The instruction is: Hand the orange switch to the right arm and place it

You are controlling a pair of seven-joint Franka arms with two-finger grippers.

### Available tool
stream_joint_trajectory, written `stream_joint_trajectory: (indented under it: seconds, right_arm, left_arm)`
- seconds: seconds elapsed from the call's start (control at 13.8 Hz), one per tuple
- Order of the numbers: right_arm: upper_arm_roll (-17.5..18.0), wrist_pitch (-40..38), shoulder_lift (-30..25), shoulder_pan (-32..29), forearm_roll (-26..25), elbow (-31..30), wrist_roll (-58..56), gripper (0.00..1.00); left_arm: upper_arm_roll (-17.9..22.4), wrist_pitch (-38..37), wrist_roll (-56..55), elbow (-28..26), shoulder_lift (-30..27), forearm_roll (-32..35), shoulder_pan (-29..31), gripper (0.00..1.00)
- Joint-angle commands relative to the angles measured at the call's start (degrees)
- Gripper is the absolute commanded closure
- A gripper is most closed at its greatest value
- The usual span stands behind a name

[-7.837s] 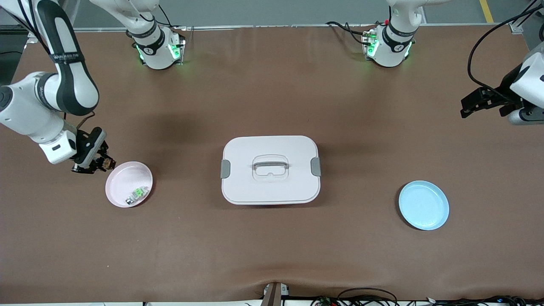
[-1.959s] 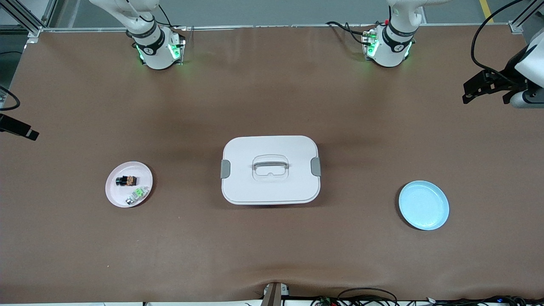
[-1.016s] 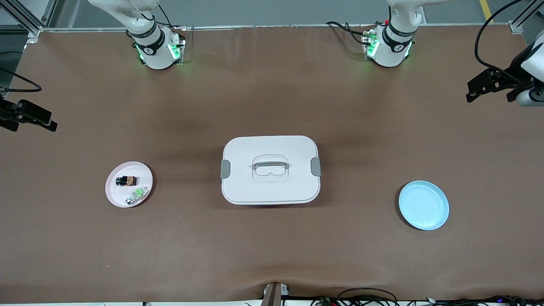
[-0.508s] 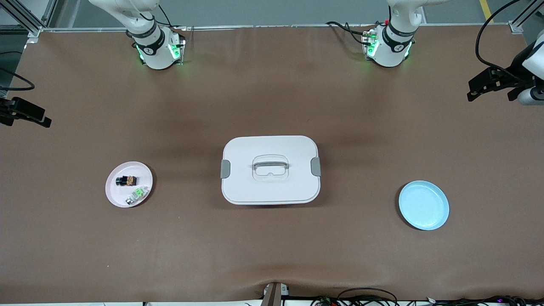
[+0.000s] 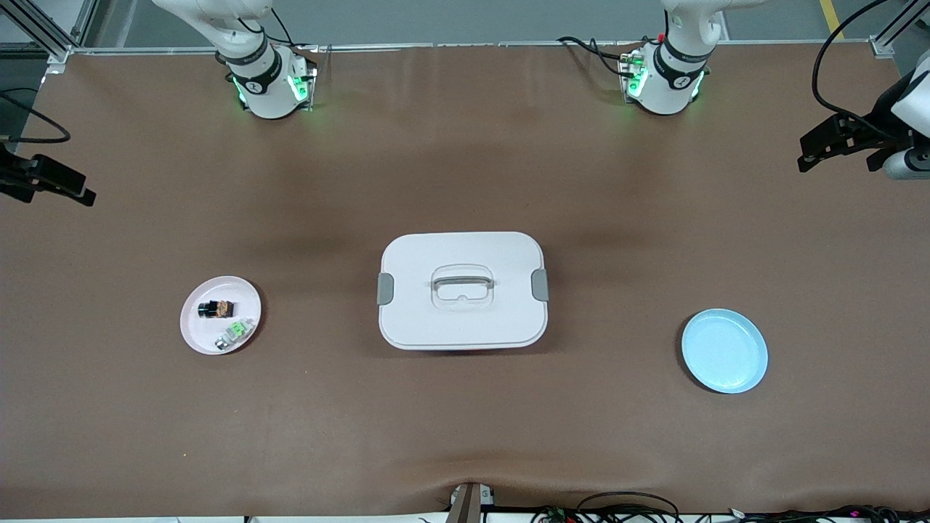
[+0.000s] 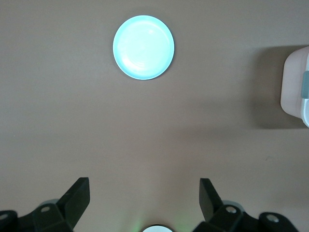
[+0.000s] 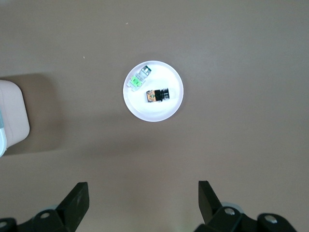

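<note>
The orange switch [image 5: 216, 309] lies on its side on the pink plate [image 5: 243, 294], toward the right arm's end of the table, with nothing touching it. It also shows in the right wrist view [image 7: 158, 95] on the same plate [image 7: 161, 111]. My right gripper [image 5: 78, 193] hangs open and empty high over the table's edge at the right arm's end, well away from the plate; its own view [image 7: 143, 198] shows the fingers spread wide. My left gripper [image 5: 808, 154] is open and empty over the left arm's end of the table, and its own view [image 6: 144, 200] shows the same.
A pale, clear switch with a green middle [image 5: 234, 333] lies on the pink plate beside the orange one [image 7: 138, 78]. A closed white lidded box [image 5: 462, 290] sits mid-table. An empty blue plate [image 5: 724, 351] lies toward the left arm's end [image 6: 143, 47].
Earlier my right gripper held the orange switch beside the pink plate; now the switch lies on the plate and the gripper has pulled away to the table's edge. The left gripper has barely moved.
</note>
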Motion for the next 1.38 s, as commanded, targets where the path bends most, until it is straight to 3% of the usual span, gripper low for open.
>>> stream_joint_trajectory:
  seconds: [0.0, 1.09, 1.31]
  right_arm:
    - [0.43, 1.8, -3.91, -0.2, 0.59, -4.91, -0.91, 0.0]
    - [0.61, 1.54, -4.61, 1.64, 0.5, -5.0, -1.17, 0.0]
    - [-2.45, 1.54, -4.7, 5.32, 0.23, -5.0, -1.17, 0.0]
  left_arm:
    - [-0.16, -0.48, 1.32, -1.11, -1.99, -0.88, 0.47, 0.0]
    - [0.01, -0.48, 1.49, -0.67, -1.99, -0.88, 0.55, 0.0]
    - [0.01, -0.92, 1.58, -0.84, -2.69, -0.88, 0.47, 0.0]
